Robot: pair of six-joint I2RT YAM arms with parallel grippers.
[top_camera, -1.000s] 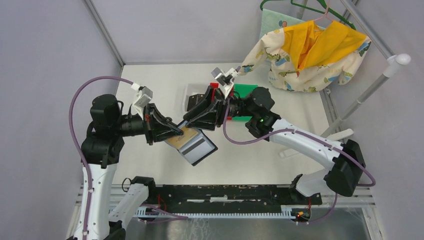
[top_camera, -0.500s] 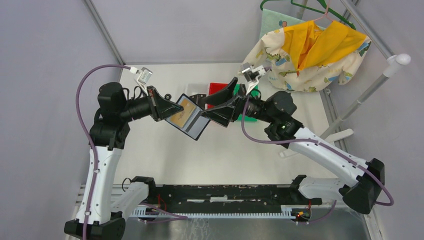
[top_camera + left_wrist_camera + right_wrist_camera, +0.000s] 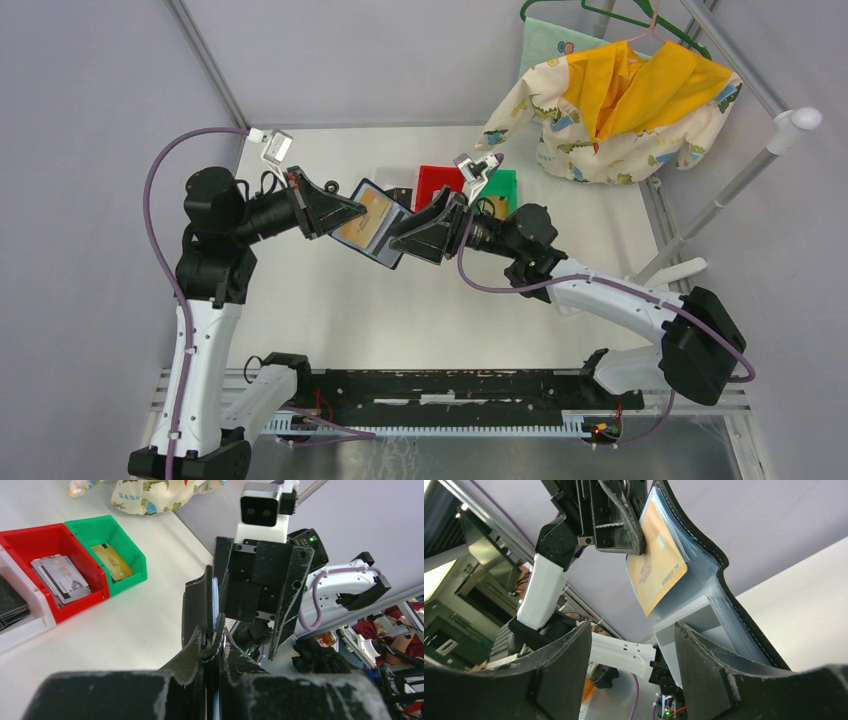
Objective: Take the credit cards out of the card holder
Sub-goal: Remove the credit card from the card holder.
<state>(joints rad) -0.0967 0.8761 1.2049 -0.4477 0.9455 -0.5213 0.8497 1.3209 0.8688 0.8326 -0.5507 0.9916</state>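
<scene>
Over the white desk [image 3: 330, 300], the card holder [image 3: 388, 228] is being clamped by the left pincer [image 3: 350, 214]. The right pincer [image 3: 405, 243] is closing, empty.

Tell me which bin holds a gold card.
The green bin: one tan-gold card lies in it. The red bin beside it holds silvery-grey cards, the white bin black cards.

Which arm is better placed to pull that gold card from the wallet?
Probably right. The right hand is open and faces the gold card; the left hand is shut on the card holder, holding it in the air.
</scene>
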